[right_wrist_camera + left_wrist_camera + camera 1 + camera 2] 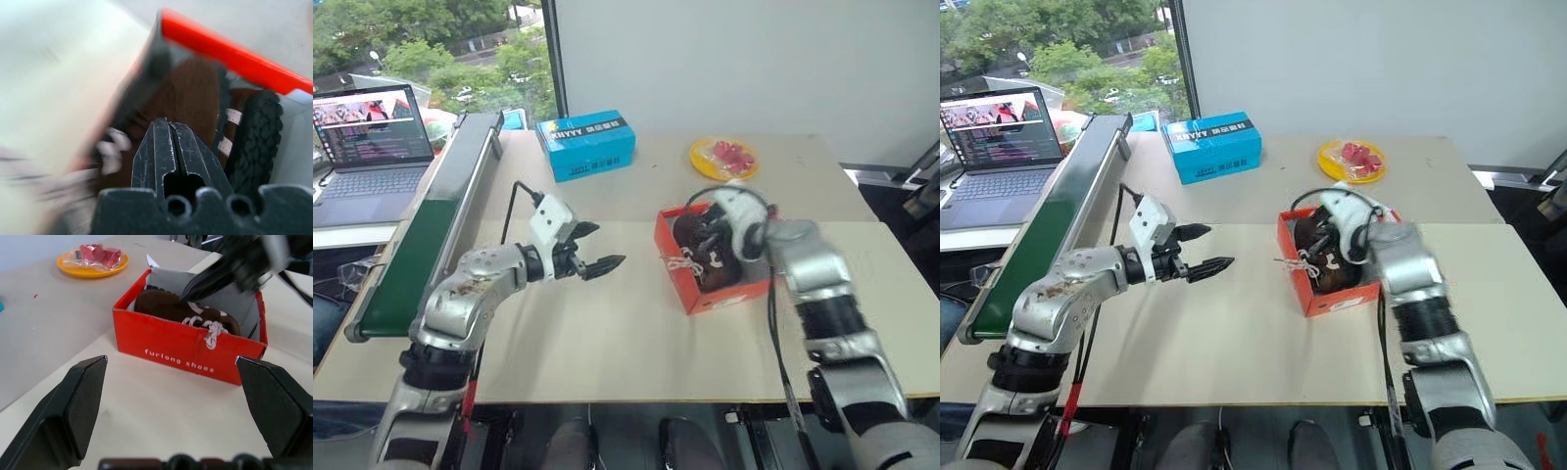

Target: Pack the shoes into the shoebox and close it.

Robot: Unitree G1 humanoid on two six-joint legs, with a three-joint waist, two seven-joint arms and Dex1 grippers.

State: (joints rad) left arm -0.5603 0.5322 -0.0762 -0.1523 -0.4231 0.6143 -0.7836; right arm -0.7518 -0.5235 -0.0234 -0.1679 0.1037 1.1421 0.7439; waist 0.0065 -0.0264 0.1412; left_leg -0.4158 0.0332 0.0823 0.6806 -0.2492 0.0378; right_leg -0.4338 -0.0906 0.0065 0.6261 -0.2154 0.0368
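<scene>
The right gripper [169, 128] has its two black fingers pressed together with nothing between them, and it points down into the shoebox [700, 293], just above the shoes [186, 313]. Both dark brown shoes lie inside the shoebox, and one cream lace hangs over its red left wall. The shoebox is open. The left gripper [594, 248] is spread wide and holds nothing; it hovers above the table [607, 343] beside the shoebox, its fingertips turned toward the box. Behind the shoebox stand a yellow plate [724, 159] and a blue carton [586, 144].
</scene>
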